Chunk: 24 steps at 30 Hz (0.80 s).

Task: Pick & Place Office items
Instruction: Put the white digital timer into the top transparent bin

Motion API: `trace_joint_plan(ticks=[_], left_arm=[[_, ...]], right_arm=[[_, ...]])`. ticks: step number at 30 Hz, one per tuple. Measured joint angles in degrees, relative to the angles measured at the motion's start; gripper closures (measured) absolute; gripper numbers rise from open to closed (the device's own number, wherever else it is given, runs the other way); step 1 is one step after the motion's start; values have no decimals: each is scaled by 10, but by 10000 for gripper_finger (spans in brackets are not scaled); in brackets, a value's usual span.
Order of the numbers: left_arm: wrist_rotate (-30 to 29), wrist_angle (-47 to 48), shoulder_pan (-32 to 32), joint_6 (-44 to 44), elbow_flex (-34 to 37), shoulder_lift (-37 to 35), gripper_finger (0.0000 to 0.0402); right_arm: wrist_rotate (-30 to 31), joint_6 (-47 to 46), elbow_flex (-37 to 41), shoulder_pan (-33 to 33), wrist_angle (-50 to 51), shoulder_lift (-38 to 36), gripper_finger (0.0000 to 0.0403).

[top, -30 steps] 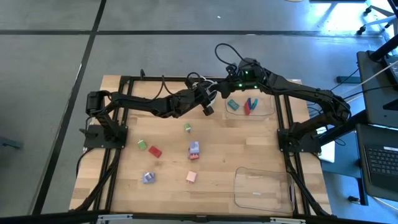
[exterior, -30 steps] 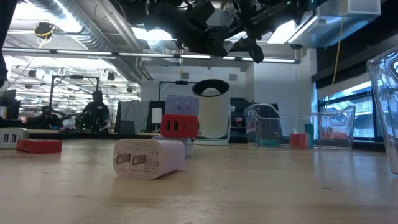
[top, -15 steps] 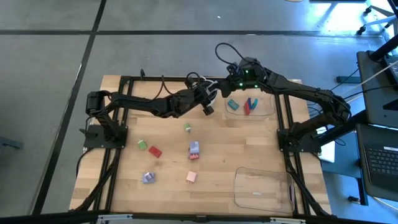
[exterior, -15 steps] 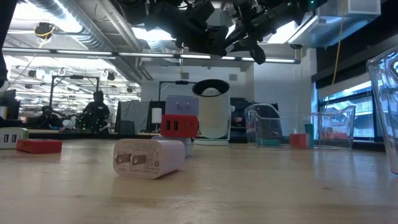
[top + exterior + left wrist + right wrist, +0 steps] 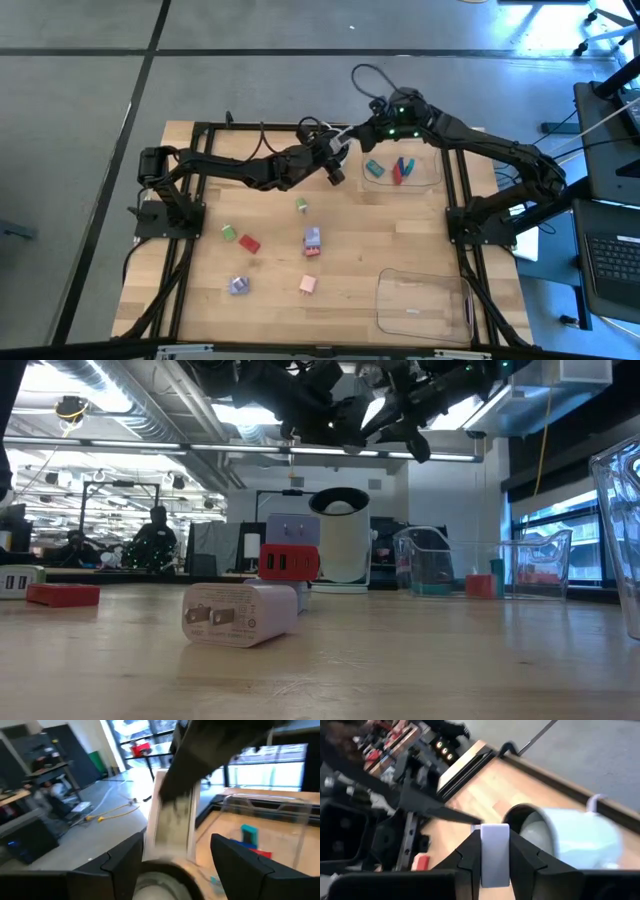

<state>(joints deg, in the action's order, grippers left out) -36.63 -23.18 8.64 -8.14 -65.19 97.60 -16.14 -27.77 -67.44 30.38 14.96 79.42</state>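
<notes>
Matt pale wood table (image 5: pixel 400 240); clear glossy plastic tray (image 5: pixel 425 300).

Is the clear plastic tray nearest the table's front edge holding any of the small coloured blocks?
No, the front clear plastic tray holds none; four coloured blocks sit in the rear tray.

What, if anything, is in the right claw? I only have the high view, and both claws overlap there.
Observer: The right wrist view shows the right claw shut on a flat white block.
Operator: Is the left claw gripping it too?
Observer: In the left wrist view the left claw stands open, with a finger on either side of that block. I cannot tell whether they touch it.
Operator: How high are they?
Observer: The low view shows both claws well clear of the table, higher than the round white-and-black object standing on it.
</notes>
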Motion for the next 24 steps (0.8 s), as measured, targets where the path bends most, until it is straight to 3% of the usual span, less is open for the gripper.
trace_joint_plan(ticks=[5,16,24], left_arm=[[-43,30,1,1,0,0,173],[-44,59,1,29,0,0,173],[-44,59,1,29,0,0,173]], right_arm=[[0,13,0,40,19,-31,332],[-29,45,0,89,80,-108,330],[1,96,0,101,174,-145,329]])
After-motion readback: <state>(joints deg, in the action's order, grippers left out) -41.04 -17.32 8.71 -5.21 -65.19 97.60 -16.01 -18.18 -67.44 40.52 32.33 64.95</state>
